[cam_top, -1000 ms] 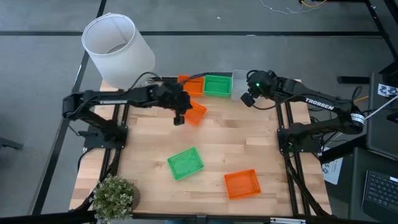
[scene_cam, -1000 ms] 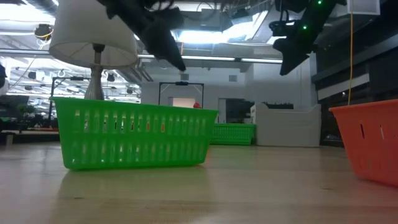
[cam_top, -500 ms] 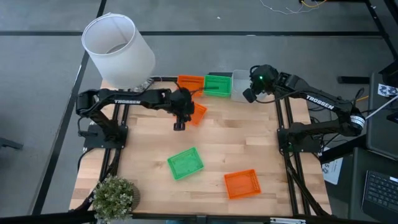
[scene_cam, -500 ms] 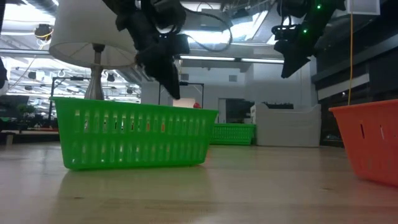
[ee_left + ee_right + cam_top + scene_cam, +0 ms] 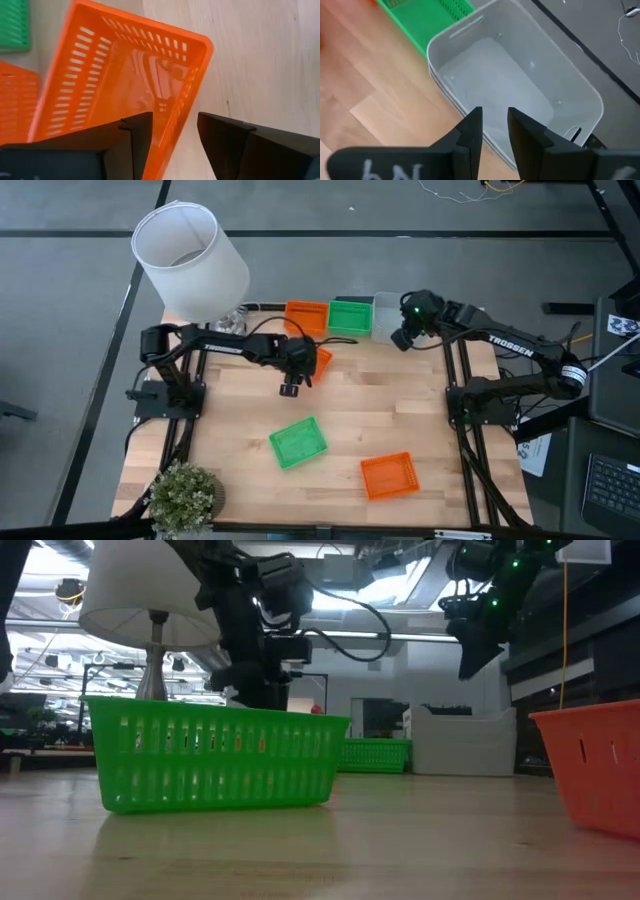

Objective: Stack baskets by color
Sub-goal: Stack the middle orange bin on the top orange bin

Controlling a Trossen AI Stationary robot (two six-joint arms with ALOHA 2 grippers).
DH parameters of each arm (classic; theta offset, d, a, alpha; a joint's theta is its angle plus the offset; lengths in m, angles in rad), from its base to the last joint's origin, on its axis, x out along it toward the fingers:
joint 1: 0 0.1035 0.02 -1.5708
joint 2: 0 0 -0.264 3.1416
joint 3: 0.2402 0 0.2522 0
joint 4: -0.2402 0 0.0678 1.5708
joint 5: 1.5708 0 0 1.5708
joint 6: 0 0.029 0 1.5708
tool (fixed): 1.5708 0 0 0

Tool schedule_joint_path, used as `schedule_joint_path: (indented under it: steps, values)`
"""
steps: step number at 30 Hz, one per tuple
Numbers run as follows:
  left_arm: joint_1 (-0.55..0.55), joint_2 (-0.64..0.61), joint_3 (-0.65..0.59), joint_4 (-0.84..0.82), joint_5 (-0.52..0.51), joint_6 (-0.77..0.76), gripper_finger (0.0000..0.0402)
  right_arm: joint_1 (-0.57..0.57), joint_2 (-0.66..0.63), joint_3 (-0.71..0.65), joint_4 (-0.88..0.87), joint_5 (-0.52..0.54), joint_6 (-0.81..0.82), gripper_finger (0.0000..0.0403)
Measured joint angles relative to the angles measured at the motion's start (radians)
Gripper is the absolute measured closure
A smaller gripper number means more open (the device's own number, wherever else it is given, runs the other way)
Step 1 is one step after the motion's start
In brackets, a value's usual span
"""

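Note:
An orange basket (image 5: 319,358) lies on the table just left of centre-back, and its side wall (image 5: 176,131) shows between the fingers of my open left gripper (image 5: 291,387) (image 5: 172,122). At the back edge stand an orange basket (image 5: 306,313), a green one (image 5: 350,315) and stacked pale grey-white ones (image 5: 510,85). My right gripper (image 5: 399,337) (image 5: 495,125) hovers over the grey-white stack, its fingers a little apart with nothing between them. A green basket (image 5: 298,442) and an orange basket (image 5: 388,475) lie toward the near edge. My left gripper slants down from the table's left, one finger (image 5: 135,135) over the orange basket's inside and the other (image 5: 225,140) outside its side wall. Whether either finger touches the wall I cannot tell. The basket rests on the table.
A white lampshade (image 5: 190,260) stands at the back left corner and a small plant (image 5: 183,495) at the near left corner. Bare wood lies between the near baskets and the back row. In the low view the green basket (image 5: 215,755) hides my left fingertips.
My left gripper has come down and toward the near edge beside the orange basket, tipping steeper, and its fingers stand wider apart than a second ago. The orange basket has stayed about where it was. My right gripper has shifted slightly over the grey-white stack.

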State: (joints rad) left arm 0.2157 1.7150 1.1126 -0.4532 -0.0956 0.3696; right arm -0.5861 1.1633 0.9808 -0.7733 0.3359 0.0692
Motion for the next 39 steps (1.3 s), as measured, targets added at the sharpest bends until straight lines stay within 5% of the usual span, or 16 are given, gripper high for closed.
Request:
schedule_joint_path:
  steps: [9,14,18,24,32,39]
  values:
    - [0.000,0.082,0.000,0.027,-0.065,0.000,0.0264,0.000,0.000,-0.022,0.017,0.000,0.001,0.0311]
    - [-0.008,0.060,0.012,-0.003,-0.116,-0.023,0.0372,0.000,0.000,-0.022,0.016,0.000,-0.002,0.0311]
    - [-0.005,0.012,0.108,-0.086,-0.138,-0.055,0.0397,0.000,0.000,-0.022,0.016,0.000,-0.003,0.0311]
    - [0.049,0.003,0.291,-0.248,-0.328,0.054,0.0400,0.000,0.000,-0.022,0.015,0.000,-0.003,0.0311]
    - [0.260,0.056,0.302,-0.219,-0.164,0.187,0.0401,0.000,0.000,-0.022,0.014,0.000,-0.020,0.0311]
    - [0.314,0.124,0.302,-0.073,-0.117,0.252,0.0401,0.000,0.000,-0.022,0.020,0.000,-0.025,0.0311]
